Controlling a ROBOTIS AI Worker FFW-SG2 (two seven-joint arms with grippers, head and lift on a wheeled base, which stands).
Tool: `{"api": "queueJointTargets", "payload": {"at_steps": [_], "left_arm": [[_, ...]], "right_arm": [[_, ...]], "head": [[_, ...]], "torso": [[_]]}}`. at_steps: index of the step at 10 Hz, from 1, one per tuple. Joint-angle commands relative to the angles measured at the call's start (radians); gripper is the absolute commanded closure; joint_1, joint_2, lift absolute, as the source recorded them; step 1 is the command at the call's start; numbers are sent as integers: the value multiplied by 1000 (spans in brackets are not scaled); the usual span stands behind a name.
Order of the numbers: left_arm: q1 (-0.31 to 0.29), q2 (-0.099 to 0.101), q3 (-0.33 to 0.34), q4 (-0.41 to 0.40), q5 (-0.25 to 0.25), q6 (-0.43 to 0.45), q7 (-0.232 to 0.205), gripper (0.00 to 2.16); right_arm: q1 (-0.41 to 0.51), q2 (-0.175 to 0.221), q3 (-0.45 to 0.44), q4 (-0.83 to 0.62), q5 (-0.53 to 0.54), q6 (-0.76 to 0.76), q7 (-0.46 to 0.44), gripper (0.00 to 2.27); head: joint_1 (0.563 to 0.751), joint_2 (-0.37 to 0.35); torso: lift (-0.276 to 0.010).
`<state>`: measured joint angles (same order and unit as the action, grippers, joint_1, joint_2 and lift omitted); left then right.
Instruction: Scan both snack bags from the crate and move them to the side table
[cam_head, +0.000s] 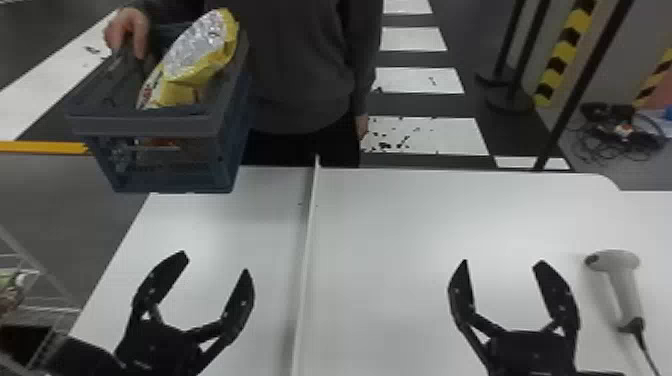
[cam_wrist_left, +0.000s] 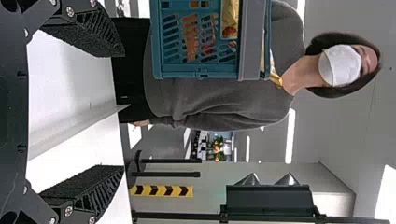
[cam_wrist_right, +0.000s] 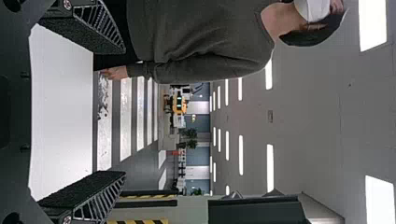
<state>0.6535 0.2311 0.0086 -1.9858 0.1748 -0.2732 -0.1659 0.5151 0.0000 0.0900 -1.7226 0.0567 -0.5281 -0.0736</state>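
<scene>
Crate (cam_head: 145, 125) with snack bag (cam_head: 197, 50), held aloft

Container: crate, gripped near its rim by a person's hand (cam_head: 129, 31), above the far left of the table (cam_head: 390, 225). Contents: one yellow-and-silver bag, leaning up past the rim; the second could not be told for certain through the slots. Risks, as judged: a tilted or jolted crate could have tipped the leaning bag out; too early a reach could have struck the crate or the person's hand. Left gripper (cam_head: 216, 264): fingers wide apart, holding and touching nothing. Right gripper (cam_head: 502, 262): likewise spread and empty, beside the scanner (cam_head: 622, 285).
</scene>
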Motion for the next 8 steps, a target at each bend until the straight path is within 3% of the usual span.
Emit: {"api": "queueJointTargets", "payload": {"at_steps": [1, 8], "left_arm": [[0, 1, 4, -1, 9, 3, -1, 151], [0, 4, 5, -1, 11, 6, -1, 157]], "right_arm": [[-1, 1, 2, 0, 0, 3, 0, 63], [-1, 1, 2, 0, 2, 3, 0, 63]], "head": [[695, 48], [695, 55]], "torso": [[-99], [-99]]}}
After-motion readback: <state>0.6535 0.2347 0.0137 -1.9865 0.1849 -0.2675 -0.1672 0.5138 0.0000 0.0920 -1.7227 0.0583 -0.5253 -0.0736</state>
